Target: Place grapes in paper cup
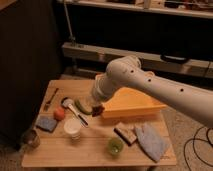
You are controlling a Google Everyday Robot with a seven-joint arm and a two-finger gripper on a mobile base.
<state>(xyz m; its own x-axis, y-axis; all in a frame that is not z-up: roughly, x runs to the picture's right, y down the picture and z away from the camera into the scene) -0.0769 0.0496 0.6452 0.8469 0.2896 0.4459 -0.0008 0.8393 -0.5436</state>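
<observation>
My gripper (97,108) hangs from the white arm over the middle of the wooden table (60,155), just left of the yellow bin. It is shut on the grapes (98,111), a small dark reddish bunch held well above the tabletop. The paper cup (73,127), short and white, stands on the table to the lower left of the gripper, apart from it. The gripper's fingers are mostly hidden by the bunch and the wrist.
A yellow bin (131,102) fills the table's back right. A green bowl (115,145), brown block (124,133) and pale cloth (150,140) lie at the front right. An orange-red fruit (59,114), blue sponge (46,123), dark shiny cup (31,138), utensils (75,112) and a green piece (85,106) lie left.
</observation>
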